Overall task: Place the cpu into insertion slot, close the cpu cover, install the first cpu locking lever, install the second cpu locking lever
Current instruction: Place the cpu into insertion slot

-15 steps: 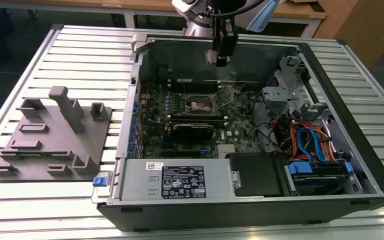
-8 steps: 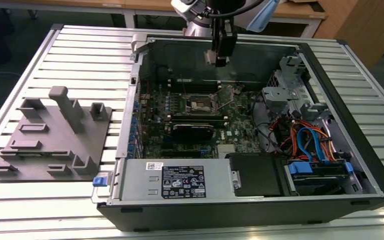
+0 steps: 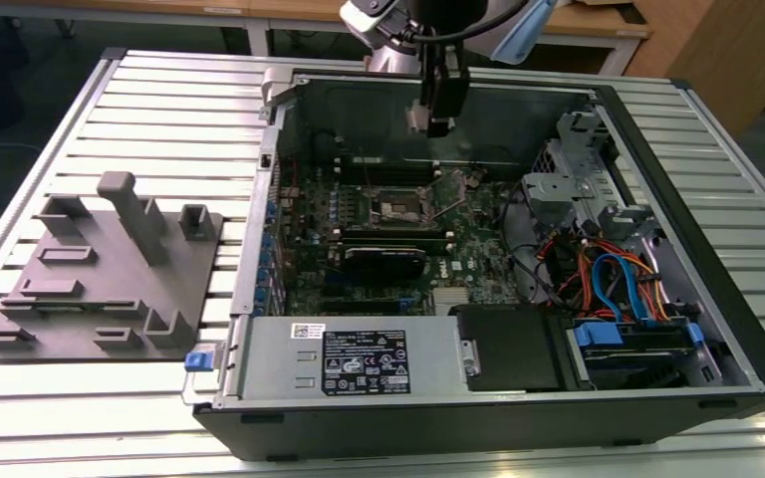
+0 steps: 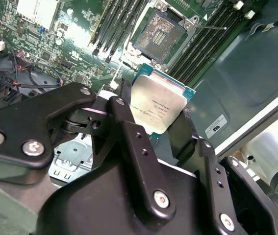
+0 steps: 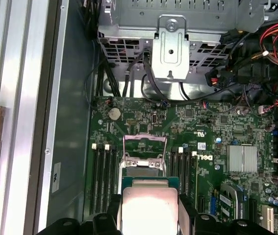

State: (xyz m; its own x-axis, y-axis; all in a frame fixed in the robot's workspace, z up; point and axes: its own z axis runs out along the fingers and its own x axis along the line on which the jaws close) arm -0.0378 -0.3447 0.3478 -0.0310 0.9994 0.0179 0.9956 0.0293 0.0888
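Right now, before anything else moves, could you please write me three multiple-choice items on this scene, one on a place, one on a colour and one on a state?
1. Where is the cpu? A. seated in the insertion slot; B. held in the pincer above the motherboard; C. lying under the cpu cover.
2. What colour is the cpu's top? A. black; B. orange; C. silvery-grey.
3. How is the insertion slot? A. open and empty; B. filled with the cpu; C. shut under the cpu cover.
Key: 1 B, the second wrist view shows the pincer's fingers on the cpu's edges, clear of the motherboard. 2 C, its metal top shows pale silver in both wrist views. 3 A, its bare contacts show and the cpu cover stands raised.
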